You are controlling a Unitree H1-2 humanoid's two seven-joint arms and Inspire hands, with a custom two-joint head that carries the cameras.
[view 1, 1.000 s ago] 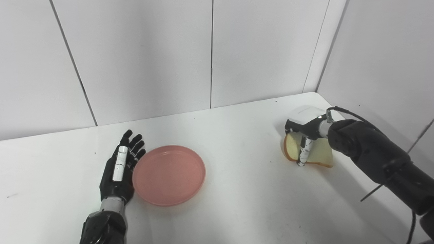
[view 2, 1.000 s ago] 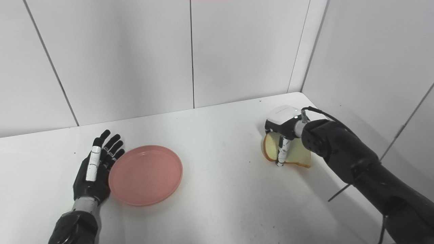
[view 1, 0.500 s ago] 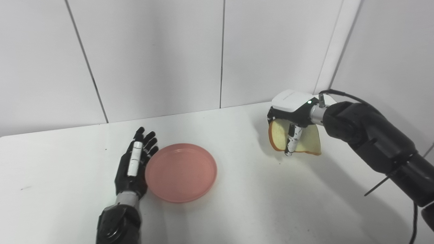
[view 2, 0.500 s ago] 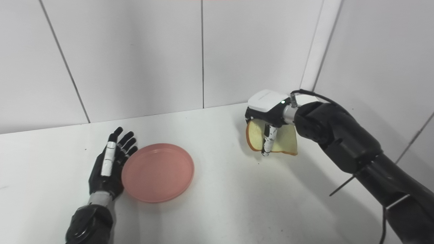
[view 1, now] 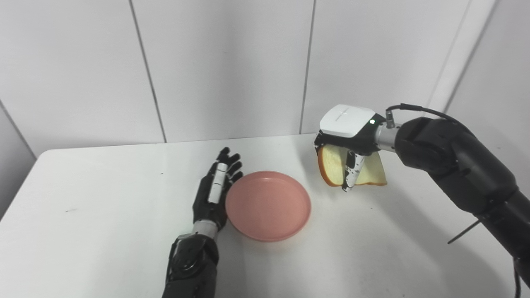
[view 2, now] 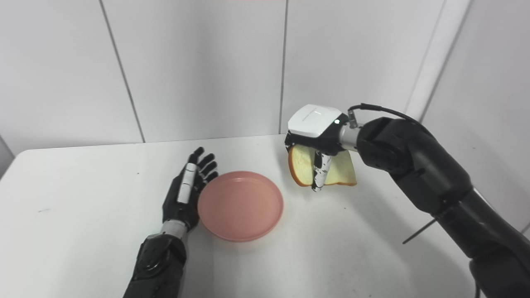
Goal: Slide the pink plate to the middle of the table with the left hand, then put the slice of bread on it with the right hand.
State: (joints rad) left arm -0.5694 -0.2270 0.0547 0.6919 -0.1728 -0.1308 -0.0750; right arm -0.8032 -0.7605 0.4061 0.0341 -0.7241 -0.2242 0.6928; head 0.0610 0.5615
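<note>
The pink plate (view 1: 268, 205) lies flat near the middle of the white table (view 1: 103, 194) and holds nothing. My left hand (view 1: 214, 191) is open, fingers straight, its side resting against the plate's left rim. My right hand (view 1: 347, 136) is shut on the slice of bread (view 1: 331, 165) and holds it in the air, tilted on edge, to the right of the plate and a little beyond its far rim. The bread also shows in the right eye view (view 2: 302, 170), with the hand (view 2: 316, 126) above it.
White wall panels (view 1: 227, 66) stand close behind the table. The table's left edge (view 1: 22, 182) is in view. A thin dark rod (view 1: 463, 231) sticks out under my right forearm (view 1: 459, 174).
My right hand has lifted the bread off the table and carried it left toward the plate. The camera has turned left, so the whole picture shifted right. My left hand stays against the plate.
</note>
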